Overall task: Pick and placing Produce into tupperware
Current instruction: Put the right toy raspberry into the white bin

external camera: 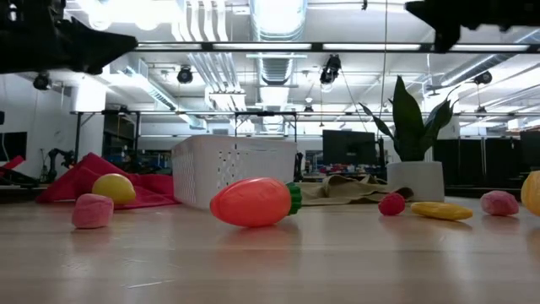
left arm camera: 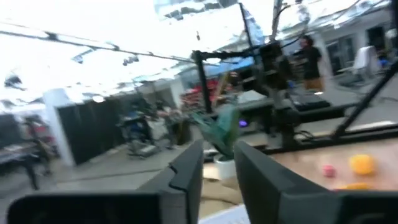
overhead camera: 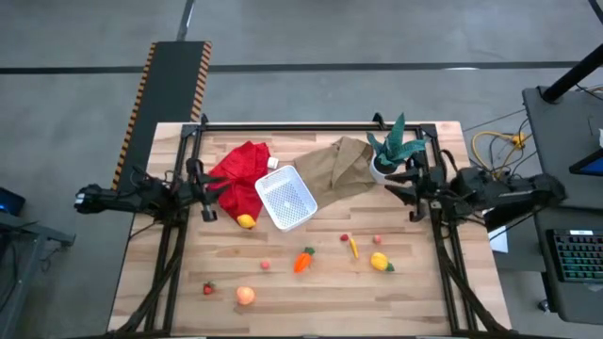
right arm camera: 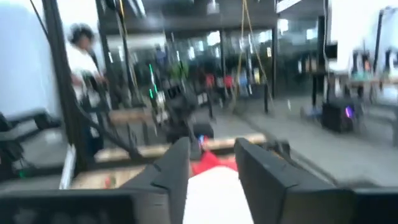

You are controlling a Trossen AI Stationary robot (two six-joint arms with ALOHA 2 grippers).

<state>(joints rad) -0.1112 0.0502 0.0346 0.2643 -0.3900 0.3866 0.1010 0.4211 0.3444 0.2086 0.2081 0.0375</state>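
The left claw (overhead camera: 209,195) hangs raised at the left edge of the wooden surface (overhead camera: 415,297), over the red cloth (overhead camera: 237,174); its fingers (left arm camera: 186,174) stand apart with nothing between them; the right claw (overhead camera: 403,184) waits raised at the right edge, beside the potted plant (overhead camera: 394,149), likewise parted and empty. The white tupperware (overhead camera: 285,200) sits toward the rear middle, touching the cloth on one side and the brown cloth on the other; nothing shows inside it. One lemon (overhead camera: 246,221) lies just beside the tupperware on the cloth's edge; the carrot (overhead camera: 303,260) lies nearer the front, well apart from it; the second lemon (overhead camera: 380,262), a peach-orange ball (overhead camera: 245,296) and small red berries (overhead camera: 208,288) are scattered across the front half.
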